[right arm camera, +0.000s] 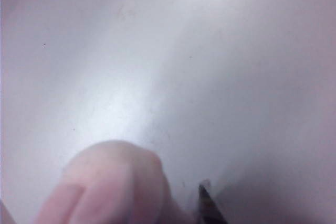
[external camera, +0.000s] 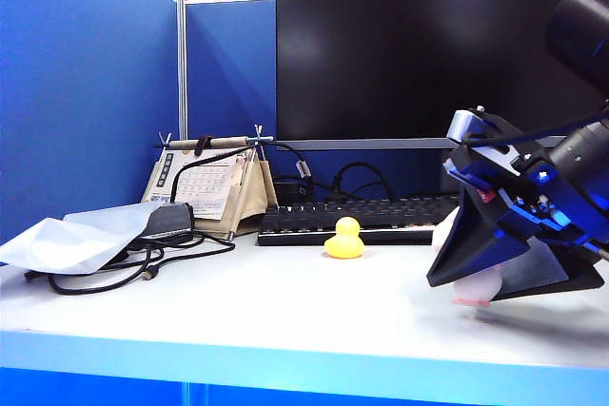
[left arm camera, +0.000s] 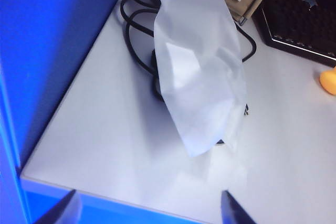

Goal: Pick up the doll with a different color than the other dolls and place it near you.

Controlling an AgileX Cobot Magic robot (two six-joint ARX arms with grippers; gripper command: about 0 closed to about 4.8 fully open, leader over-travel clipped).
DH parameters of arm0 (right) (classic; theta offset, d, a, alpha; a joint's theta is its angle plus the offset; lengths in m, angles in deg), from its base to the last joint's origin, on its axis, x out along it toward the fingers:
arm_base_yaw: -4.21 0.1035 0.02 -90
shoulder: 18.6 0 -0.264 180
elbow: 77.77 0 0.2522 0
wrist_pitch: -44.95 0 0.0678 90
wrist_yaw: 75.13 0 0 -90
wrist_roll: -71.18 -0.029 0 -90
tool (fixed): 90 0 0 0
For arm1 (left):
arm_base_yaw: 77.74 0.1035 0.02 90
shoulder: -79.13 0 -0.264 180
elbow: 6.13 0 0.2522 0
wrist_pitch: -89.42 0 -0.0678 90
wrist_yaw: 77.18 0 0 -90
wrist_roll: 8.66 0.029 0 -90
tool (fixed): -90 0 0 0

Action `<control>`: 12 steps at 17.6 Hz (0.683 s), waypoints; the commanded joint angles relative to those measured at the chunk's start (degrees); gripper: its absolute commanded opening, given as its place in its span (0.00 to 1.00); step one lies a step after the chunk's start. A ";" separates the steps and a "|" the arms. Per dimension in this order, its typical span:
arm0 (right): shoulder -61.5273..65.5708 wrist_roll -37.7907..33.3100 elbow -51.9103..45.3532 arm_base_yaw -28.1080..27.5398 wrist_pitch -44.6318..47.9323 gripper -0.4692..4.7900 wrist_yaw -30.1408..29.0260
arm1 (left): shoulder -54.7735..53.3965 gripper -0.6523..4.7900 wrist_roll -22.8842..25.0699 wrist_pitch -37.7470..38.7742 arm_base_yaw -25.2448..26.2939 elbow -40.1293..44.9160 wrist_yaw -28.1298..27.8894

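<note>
The different-colored doll [external camera: 473,289], pale pink, is clamped between the dark fingers of my right gripper [external camera: 476,278] at the right of the table. Only its base and a bit of its side [external camera: 445,228] show past the fingers. It hangs close over the table; I cannot tell if it touches. In the right wrist view the doll [right arm camera: 110,187] is a blurred pink mass beside one fingertip [right arm camera: 208,206]. One of the other dolls, a yellow duck [external camera: 344,239], stands before the keyboard. My left gripper [left arm camera: 149,211] hovers open and empty over the table's near left corner.
A black keyboard [external camera: 362,219] lies behind the duck under a dark monitor [external camera: 409,45]. At the left are a desk calendar [external camera: 214,187], black cables [external camera: 114,273] and a white plastic bag [left arm camera: 199,66]. Blue partitions [external camera: 86,83] close the left side.
</note>
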 commanded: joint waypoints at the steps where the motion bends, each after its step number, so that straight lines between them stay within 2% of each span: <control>1: -0.17 0.37 -0.17 0.11 0.94 0.34 1.18 | -0.04 0.76 0.07 -0.74 0.02 -0.15 0.15; 4: -0.17 0.39 -0.26 0.11 0.68 0.38 0.96 | -0.04 0.76 0.07 -0.74 0.02 -0.15 0.15; 5: -0.17 0.37 -0.26 0.11 0.55 0.42 0.98 | -0.04 0.76 0.07 -0.74 0.02 -0.15 0.15; 6: -0.17 0.37 -0.26 0.11 0.37 0.50 0.98 | -0.04 0.76 0.07 -0.74 0.02 -0.15 0.15; 7: -0.17 0.35 -0.26 0.11 0.20 0.54 0.98 | -0.04 0.76 0.07 -0.74 0.02 -0.15 0.15; 12: -0.17 0.35 -0.26 0.11 -0.76 0.57 0.98 | -0.04 0.76 0.07 -0.74 0.02 -0.15 0.15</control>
